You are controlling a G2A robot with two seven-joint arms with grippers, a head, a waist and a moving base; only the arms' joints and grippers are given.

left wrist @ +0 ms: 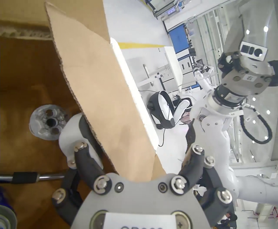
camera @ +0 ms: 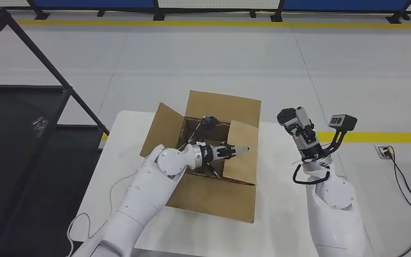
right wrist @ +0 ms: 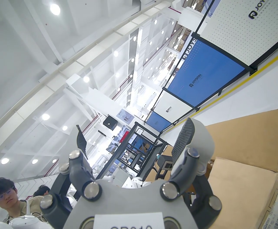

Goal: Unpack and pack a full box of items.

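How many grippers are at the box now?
1. The left gripper, open, straddles the box's right flap. The right gripper is raised beside the box, open, away from it.

Light: bright and even, from round ceiling lamps [right wrist: 54, 8] overhead.
Floor [camera: 257, 58]: pale and evenly lit toward 12 o'clock.
Shadow: the inside of the box [camera: 212, 196] is dim.
Glare: lamps bloom white; the metal disc [left wrist: 46, 122] glints.
Distortion: wrist views bow straight lines near their edges.
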